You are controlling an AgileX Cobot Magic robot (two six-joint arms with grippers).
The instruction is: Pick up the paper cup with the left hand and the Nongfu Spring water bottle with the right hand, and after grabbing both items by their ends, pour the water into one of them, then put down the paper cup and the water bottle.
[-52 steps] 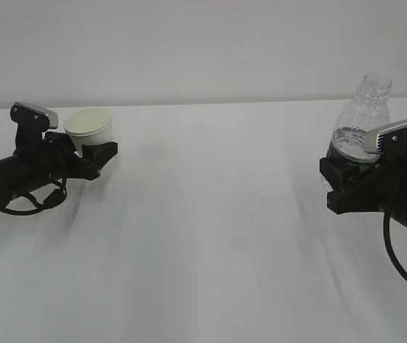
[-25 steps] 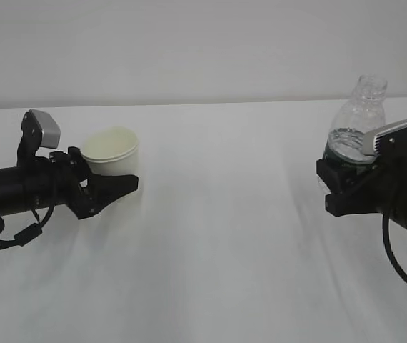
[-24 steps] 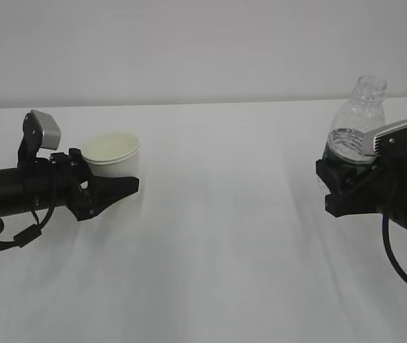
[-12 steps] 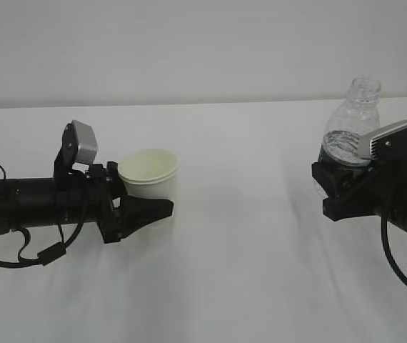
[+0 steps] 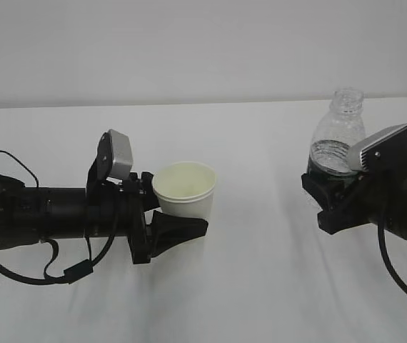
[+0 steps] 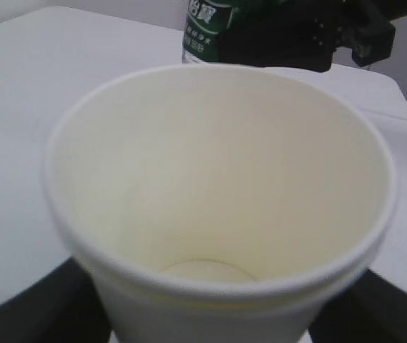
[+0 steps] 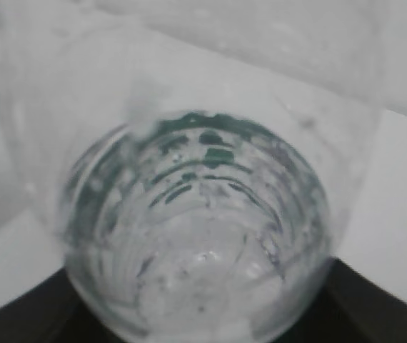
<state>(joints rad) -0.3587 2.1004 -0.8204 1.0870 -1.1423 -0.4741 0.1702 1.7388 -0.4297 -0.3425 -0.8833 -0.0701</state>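
The white paper cup (image 5: 186,189) stands upright and empty near the middle, with my left gripper (image 5: 181,216) shut on its lower part. It fills the left wrist view, where the paper cup (image 6: 218,200) shows a cream inside and dark fingers (image 6: 18,318) at either bottom corner. The uncapped Nongfu Spring water bottle (image 5: 338,139) is upright at the right, and my right gripper (image 5: 323,201) is shut on its lower half. Water (image 7: 203,264) lies in the bottle's (image 7: 196,214) bottom. The green label (image 6: 207,28) faces the cup.
A white tablecloth (image 5: 260,286) covers the table, with a plain pale wall (image 5: 203,50) behind it. Black cables (image 5: 53,268) loop under the left arm, and another cable (image 5: 396,275) hangs from the right arm.
The left arm has carried the cup rightward and nearer, from the far left to near the middle. The right arm with the bottle has shifted a little left and lower.
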